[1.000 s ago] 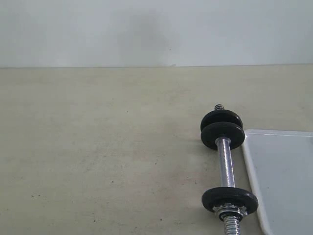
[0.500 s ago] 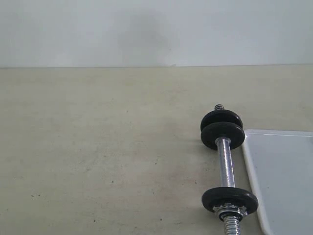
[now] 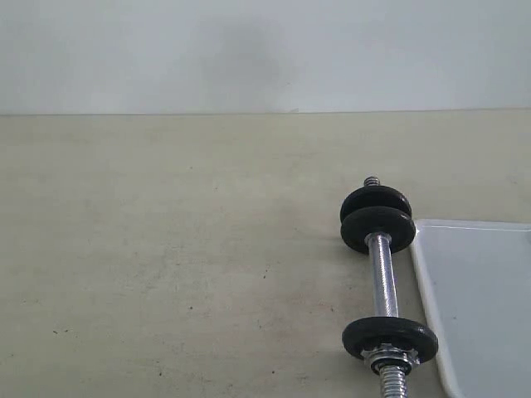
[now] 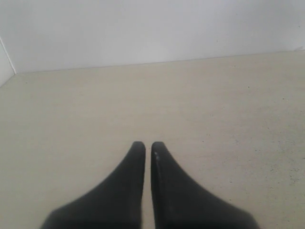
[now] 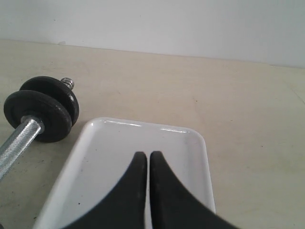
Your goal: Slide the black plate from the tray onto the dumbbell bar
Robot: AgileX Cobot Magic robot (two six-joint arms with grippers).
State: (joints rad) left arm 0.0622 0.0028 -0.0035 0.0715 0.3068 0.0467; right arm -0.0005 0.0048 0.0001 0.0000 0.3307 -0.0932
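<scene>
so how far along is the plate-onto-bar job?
Looks done: three black plates sit on the dumbbell bar, and the visible part of the tray holds none. In hand: nothing; the left gripper and right gripper are shut, empty. Left: nothing I can see.

The pale beige table (image 3: 166, 249) has a lightly speckled top, and its far edge meets a white wall. In the exterior view the dumbbell bar (image 3: 383, 282) lies on the right part of the table, pointing from the far edge toward the near one. It rests on its weights: a pair of black discs (image 3: 377, 228) touching each other at the far end, and a single black disc (image 3: 390, 336) at the near end with a silver nut (image 3: 390, 361) just outside it. The white tray (image 3: 481, 298) lies flat just beside the bar, its rounded far corner near the pair.
</scene>
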